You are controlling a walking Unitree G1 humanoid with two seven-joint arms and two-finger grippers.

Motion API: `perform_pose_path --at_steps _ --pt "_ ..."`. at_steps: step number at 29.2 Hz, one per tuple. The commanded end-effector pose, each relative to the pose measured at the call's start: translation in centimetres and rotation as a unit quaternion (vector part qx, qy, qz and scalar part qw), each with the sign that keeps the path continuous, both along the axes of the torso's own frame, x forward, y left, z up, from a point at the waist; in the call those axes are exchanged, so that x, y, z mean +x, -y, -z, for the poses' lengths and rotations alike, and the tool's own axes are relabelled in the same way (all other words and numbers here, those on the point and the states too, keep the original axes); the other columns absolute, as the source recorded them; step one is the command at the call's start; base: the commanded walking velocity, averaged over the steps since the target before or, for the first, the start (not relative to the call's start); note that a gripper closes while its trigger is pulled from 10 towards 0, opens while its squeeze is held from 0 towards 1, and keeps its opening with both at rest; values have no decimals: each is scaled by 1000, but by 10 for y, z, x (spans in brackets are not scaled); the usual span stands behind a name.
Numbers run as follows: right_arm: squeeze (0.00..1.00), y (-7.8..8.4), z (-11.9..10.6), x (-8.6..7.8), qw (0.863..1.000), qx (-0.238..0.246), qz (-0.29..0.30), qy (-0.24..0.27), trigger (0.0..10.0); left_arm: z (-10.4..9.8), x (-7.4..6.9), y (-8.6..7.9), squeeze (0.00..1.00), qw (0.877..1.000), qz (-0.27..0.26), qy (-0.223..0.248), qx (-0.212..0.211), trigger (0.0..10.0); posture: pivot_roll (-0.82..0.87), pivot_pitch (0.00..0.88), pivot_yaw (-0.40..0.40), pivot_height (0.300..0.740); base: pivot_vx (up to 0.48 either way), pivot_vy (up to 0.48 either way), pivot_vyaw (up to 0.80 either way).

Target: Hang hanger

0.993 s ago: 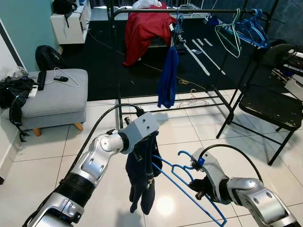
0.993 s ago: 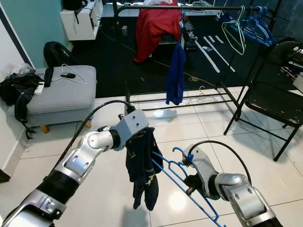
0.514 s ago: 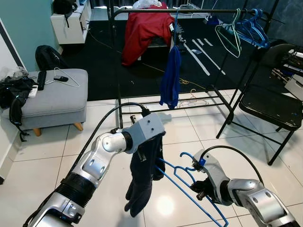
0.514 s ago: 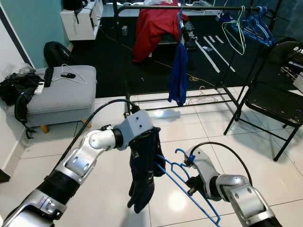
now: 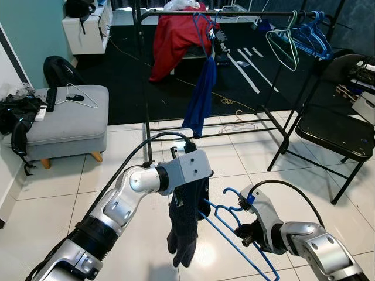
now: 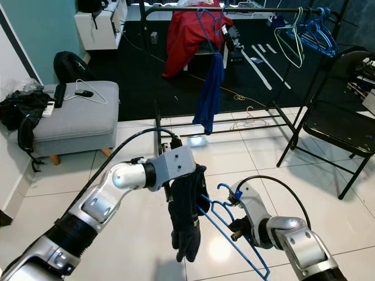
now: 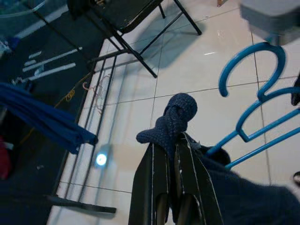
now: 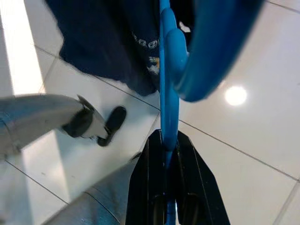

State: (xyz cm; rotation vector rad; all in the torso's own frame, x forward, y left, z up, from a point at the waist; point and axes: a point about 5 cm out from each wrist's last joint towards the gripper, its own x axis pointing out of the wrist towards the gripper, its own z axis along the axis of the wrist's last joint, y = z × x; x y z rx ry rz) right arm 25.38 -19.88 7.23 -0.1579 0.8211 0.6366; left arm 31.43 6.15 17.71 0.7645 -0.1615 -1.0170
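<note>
Left end effector [image 7: 171, 206], pinched shut on the dark garment [image 5: 186, 219], has swung it against the blue hanger [image 5: 234, 231] clamped in the right end effector [image 8: 168, 206]; threading probably comes next.

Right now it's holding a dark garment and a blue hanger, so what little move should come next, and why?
Probably slide the blue hanger, clamped in the right gripper, further into the dark garment hanging from the left gripper. Its end already meets the cloth, but the garment dangles bunched and isn't seated on it yet.
</note>
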Motion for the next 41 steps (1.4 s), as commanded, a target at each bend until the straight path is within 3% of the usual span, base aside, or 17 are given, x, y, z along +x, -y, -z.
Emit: perform_pose_path --at_steps 1,12,17,21,23,25,26,27,28,29,30,31,33,37,39,41 --pt "0 3 1 0 1000 6 10 1 10000 -2 -5 3 0 1000 18 13 8 10000 -49 83 -14 740 0 0 0" --pt "0 10 20 3 988 97 115 -31 10000 -7 -23 -2 0 998 47 35 27 10000 -38 70 -19 740 0 0 0" --pt "0 13 25 17 946 229 223 -47 10000 -9 -36 -7 0 996 59 60 43 10000 -25 55 -36 740 0 0 0" --pt "0 13 24 19 940 244 235 -44 10000 -8 -37 -9 0 996 55 59 44 10000 -24 54 -36 740 0 0 0" --pt "0 18 16 32 910 296 291 -17 10000 -5 -38 -13 0 996 43 60 45 10000 -23 52 -36 740 0 0 0" --pt "0 26 7 44 871 339 356 9 10000 -5 -39 -16 0 997 37 59 40 10000 -22 53 -35 740 0 0 0" --pt "0 26 7 44 871 339 356 9 10000 -5 -39 -16 0 997 37 59 40 10000 -22 53 -35 740 0 0 0" --pt "0 28 6 47 863 346 369 13 10000 -5 -40 -16 0 997 37 59 39 10000 -22 53 -35 740 0 0 0" --pt "0 31 1 52 846 366 388 20 10000 -5 -40 -17 0 997 35 58 37 10000 -23 60 -28 740 0 0 0" --pt "0 31 1 52 846 366 388 20 10000 -5 -40 -17 0 997 35 58 37 10000 -23 60 -28 740 0 0 0" --pt "0 31 -6 58 829 392 399 24 10000 -4 -40 -18 0 997 34 57 36 10000 -28 65 -22 740 0 0 0" --pt "0 31 -6 58 829 392 399 24 10000 -4 -40 -18 0 997 34 57 36 10000 -28 65 -22 740 0 0 0" --pt "0 25 -25 75 784 468 408 28 10000 0 -40 -19 0 997 31 55 35 10000 -34 74 -22 740 0 0 0" --pt "0 22 -28 78 777 479 407 27 10000 0 -40 -18 0 997 31 55 33 10000 -34 74 -22 740 0 0 0" --pt "0 17 -26 83 778 465 422 26 10000 -8 -43 -10 0 997 43 60 -4 10000 -33 81 -25 740 0 0 0" --pt "0 17 -26 83 778 465 422 26 10000 -8 -43 -10 0 997 43 60 -4 10000 -33 81 -25 740 0 0 0"
